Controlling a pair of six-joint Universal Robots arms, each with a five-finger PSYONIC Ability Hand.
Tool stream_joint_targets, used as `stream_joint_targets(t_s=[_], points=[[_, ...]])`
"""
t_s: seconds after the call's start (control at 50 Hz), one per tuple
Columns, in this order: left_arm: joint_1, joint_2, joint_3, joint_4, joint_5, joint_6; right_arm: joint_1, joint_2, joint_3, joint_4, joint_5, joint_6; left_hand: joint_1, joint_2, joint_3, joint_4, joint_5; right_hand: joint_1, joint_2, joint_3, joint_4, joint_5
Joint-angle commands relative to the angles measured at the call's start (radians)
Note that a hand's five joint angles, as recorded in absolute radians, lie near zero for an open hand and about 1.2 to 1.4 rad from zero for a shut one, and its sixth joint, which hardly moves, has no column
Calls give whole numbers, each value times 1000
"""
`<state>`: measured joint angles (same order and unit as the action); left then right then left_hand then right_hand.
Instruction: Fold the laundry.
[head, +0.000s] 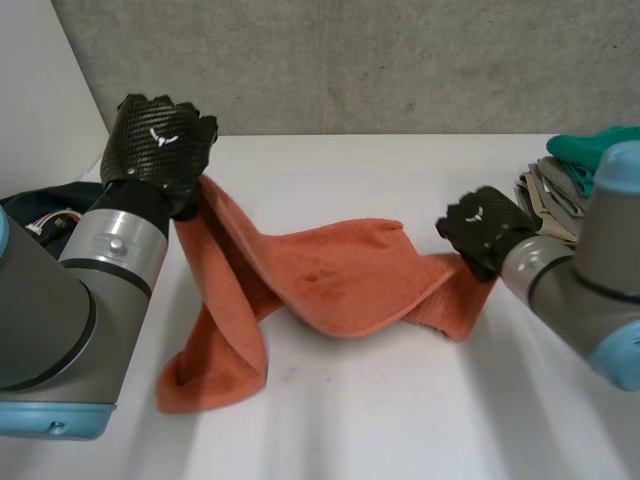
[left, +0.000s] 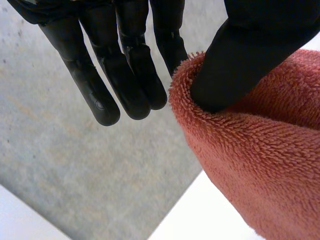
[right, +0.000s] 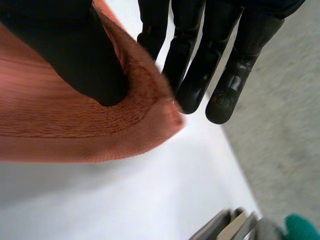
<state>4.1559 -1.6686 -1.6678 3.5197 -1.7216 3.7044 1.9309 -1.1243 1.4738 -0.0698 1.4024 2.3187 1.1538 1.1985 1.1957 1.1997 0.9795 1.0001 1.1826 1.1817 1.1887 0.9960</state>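
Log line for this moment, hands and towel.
left hand: pinches orange terry towel edge, lifted | right hand: pinches a corner | towel: twisted, sagging onto white table

The towel (head: 340, 275) pinched by the thumb of the left hand (head: 160, 140) is orange terry cloth with a rough, matt looped pile. The back of that hand shows a glossy carbon-fibre weave. The right hand (head: 485, 230) has smooth, faintly shiny black fingers (right: 220, 95). Under both hands the table (head: 400, 400) is smooth matt white.
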Motion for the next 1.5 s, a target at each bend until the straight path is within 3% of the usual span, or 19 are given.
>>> stream_joint_targets(t_s=[0.02,0.1,0.24,0.36,0.42,0.48,0.56,0.74,0.88,0.98,1.12,1.32,1.36,1.4,1.42,1.44,1.5], points=[[66,-51,-26,-30,13,5,-85,-51,-49,415,-31,22,242,198,201,197,242,396,214,215,208,226],[76,-195,23,-18,14,11,-84,-6,-81,308,-23,56,242,198,201,197,242,396,214,215,208,226],[93,-453,371,53,25,17,-87,67,-239,-39,-16,224,242,198,201,197,242,396,214,215,208,226],[156,-496,685,246,25,55,-87,89,-450,-293,45,421,242,198,201,197,242,396,214,215,208,226],[162,-484,740,338,19,52,-87,90,-542,-320,95,468,242,198,201,197,242,396,214,215,208,226],[159,-445,754,416,16,49,-86,90,-584,-320,102,472,242,198,201,197,242,396,214,215,208,226],[156,-376,682,416,19,48,-87,74,-577,-326,93,470,242,198,201,197,242,396,214,215,208,226],[162,-243,239,407,20,14,-90,-18,-347,-331,9,469,242,198,201,197,242,396,214,215,208,226],[168,-249,-31,415,19,9,-102,6,-127,-256,-126,406,242,198,201,197,242,396,214,215,208,226],[153,-296,-133,390,14,23,-124,67,-18,-160,-146,291,242,198,201,197,242,396,214,215,208,226],[113,-304,-188,224,11,40,-210,71,62,-19,-146,92,242,198,201,197,242,396,214,215,208,226],[84,-217,-196,-129,13,29,-322,-34,118,223,-144,-2,242,198,201,197,242,396,214,215,208,226],[72,-203,-194,-150,14,28,-348,-67,134,278,-151,-4,132,87,90,86,132,396,214,215,208,226],[70,-194,-194,-147,16,28,-362,-87,144,294,-157,-5,-114,-159,-156,-160,-114,396,214,215,208,226],[70,-183,-190,-143,17,28,-371,-106,152,289,-163,-5,-566,-611,-608,-612,-566,396,214,215,208,226],[70,-181,-187,-140,16,28,-375,-107,155,282,-164,-5,-774,-819,-816,-820,-774,396,214,215,208,226],[84,-171,-175,-116,17,28,-388,-112,155,233,-157,-5,-911,-955,-953,-957,-911,396,214,215,208,226]])
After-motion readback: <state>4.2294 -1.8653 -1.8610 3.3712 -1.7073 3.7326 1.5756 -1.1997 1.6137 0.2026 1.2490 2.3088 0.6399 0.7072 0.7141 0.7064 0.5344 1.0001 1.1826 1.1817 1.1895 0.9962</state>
